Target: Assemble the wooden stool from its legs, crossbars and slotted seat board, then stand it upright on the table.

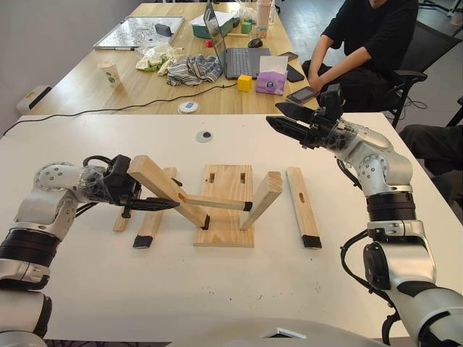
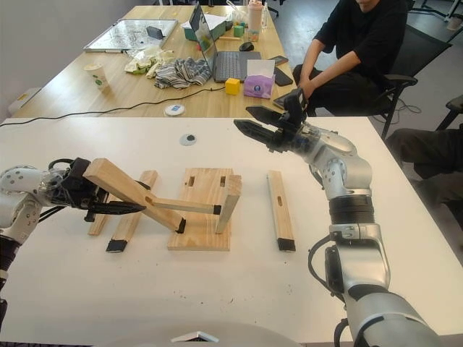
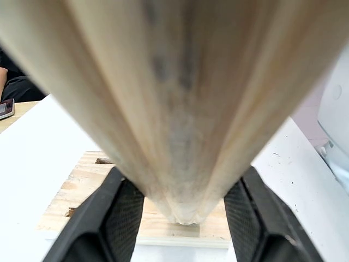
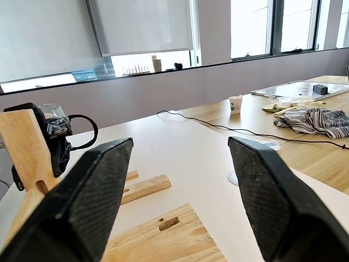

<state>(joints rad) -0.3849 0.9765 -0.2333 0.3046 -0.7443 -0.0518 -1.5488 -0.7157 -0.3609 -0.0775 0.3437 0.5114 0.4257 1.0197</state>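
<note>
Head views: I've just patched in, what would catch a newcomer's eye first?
The left gripper holds a leg tilted up off the table, joined by a crossbar to a second leg, with the frame over the seat board. The right gripper hangs open and empty above the table's far side. One loose leg lies right of the board.

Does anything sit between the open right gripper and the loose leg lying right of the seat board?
Nothing visible does. The right gripper hangs open above the table behind the loose leg, which lies flat on its own. The joined legs in the left gripper are over the seat board, aside.
</note>
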